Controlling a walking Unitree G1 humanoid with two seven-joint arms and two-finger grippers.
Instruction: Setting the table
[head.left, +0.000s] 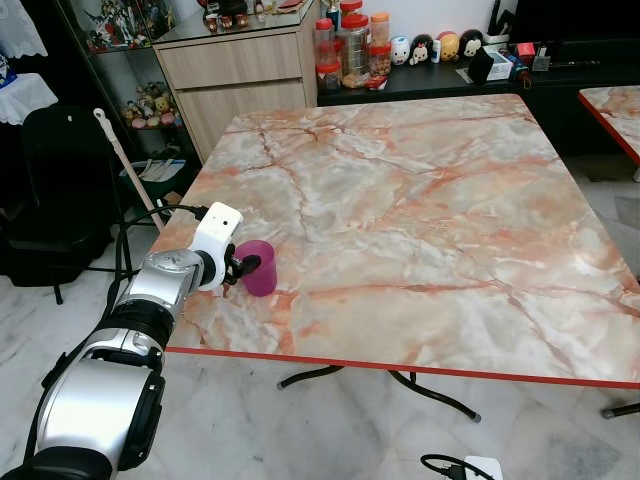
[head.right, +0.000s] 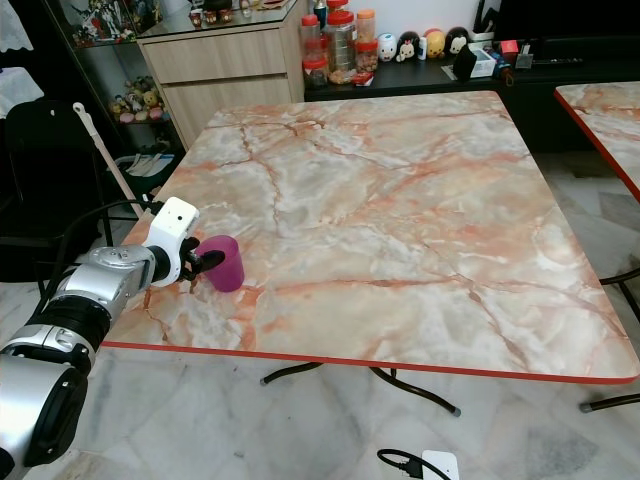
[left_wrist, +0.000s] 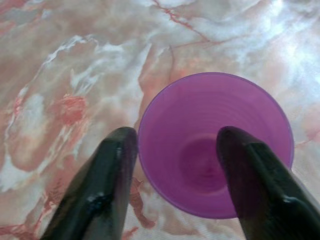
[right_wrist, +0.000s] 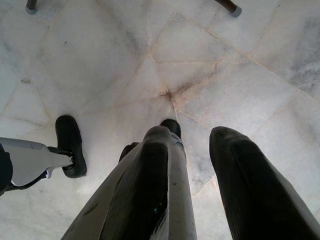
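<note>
A purple plastic cup (head.left: 262, 268) stands upright on the marble table (head.left: 420, 190), near its front left corner. My left gripper (head.left: 240, 268) reaches it from the left. In the left wrist view the cup (left_wrist: 200, 110) is empty, and the left gripper (left_wrist: 175, 137) is open astride its rim: one finger (left_wrist: 112, 165) sits just outside the wall, the other (left_wrist: 245, 165) inside the cup. My right gripper (right_wrist: 192, 132) hangs idle over the white floor, slightly open with nothing between its fingers.
A wooden cabinet (head.left: 240, 70) and several jars (head.left: 350, 45) stand behind the table. A black chair (head.left: 60, 200) and a leaning stick (head.left: 125, 165) are at the left. A second table (head.left: 612, 110) is at the right. The white camera housing with cable (head.left: 470, 468) on my right gripper is above the floor.
</note>
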